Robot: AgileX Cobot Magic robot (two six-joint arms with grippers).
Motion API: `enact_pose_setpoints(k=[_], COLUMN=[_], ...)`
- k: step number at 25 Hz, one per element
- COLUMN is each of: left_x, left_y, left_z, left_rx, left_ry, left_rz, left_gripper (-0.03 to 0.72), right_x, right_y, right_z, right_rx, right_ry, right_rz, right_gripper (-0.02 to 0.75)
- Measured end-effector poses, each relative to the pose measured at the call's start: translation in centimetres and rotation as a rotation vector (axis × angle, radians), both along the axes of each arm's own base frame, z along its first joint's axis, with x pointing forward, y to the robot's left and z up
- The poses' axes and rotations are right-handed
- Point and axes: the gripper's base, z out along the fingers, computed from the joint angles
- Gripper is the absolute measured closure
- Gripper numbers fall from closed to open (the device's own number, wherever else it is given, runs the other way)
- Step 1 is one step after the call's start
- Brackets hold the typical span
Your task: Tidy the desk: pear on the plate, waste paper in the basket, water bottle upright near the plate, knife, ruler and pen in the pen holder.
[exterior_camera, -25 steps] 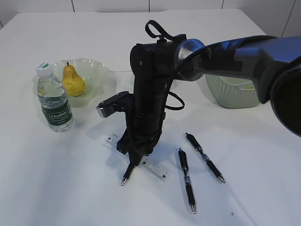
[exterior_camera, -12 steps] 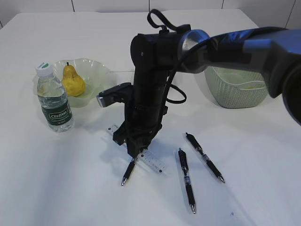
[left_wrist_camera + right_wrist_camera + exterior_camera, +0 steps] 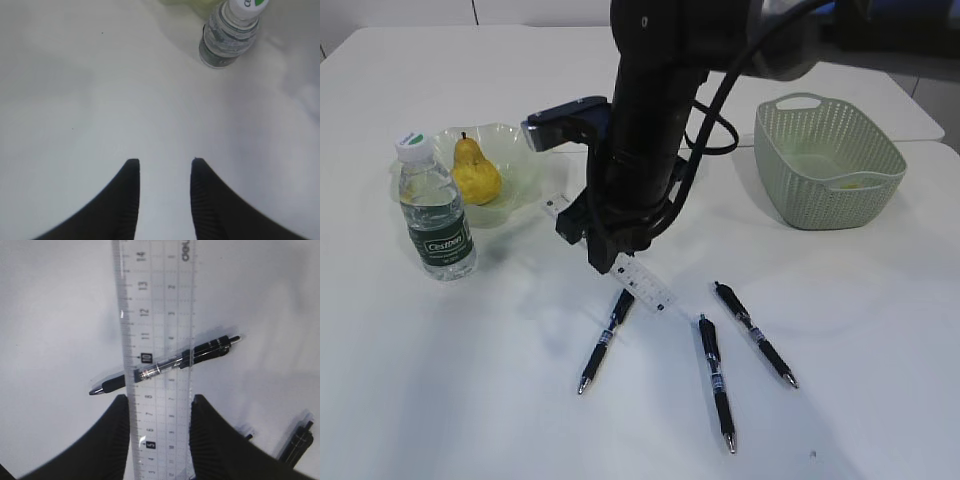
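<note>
clamped on the clear ruler (image 3: 638,281), the right gripper (image 3: 608,252) hangs above the middle of the white table (image 3: 470,400) in the exterior view, with the ruler lifted off the surface and slanting down toward the right. three black pens (image 3: 603,341) lie on the table toward its near edge, one just below the ruler's lower end, the other two (image 3: 715,382) (image 3: 754,333) further right. toward the left edge, the pear (image 3: 475,172) sits on the pale green plate (image 3: 525,160), and the water bottle (image 3: 434,210) stands upright just in front of it. the green basket (image 3: 825,160) stands near the right edge.

left wrist view: the left gripper (image 3: 164,192) has its jaws parted with nothing between them, over bare table; the bottle (image 3: 230,31) stands at the top.

right wrist view: the ruler (image 3: 157,360) runs lengthwise between the two fingers (image 3: 117,440), pinched by its long edges. a pen (image 3: 165,365) lies on the table beneath it, crossing behind the ruler.
</note>
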Motion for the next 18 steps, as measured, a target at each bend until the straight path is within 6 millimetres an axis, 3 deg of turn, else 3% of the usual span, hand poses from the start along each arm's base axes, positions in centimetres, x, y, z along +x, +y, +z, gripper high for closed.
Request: enact_pose_setpoints(k=[8,18], left_x=[0.0,0.0], left_y=[0.0,0.0], left_z=[0.0,0.0], left_rx=[0.000,0.000], left_ry=[0.000,0.000], left_rz=[0.000,0.000], left_gripper=[0.449,0.449], right_x=[-0.2,1.4], right_y=[-0.8,-0.6], right_z=[4.4,5.5], right_rx=[0.078,0.181], right_ry=[-0.126,-0.305], right_rz=[-0.043,-0.102], right_gripper=[0.439,0.439])
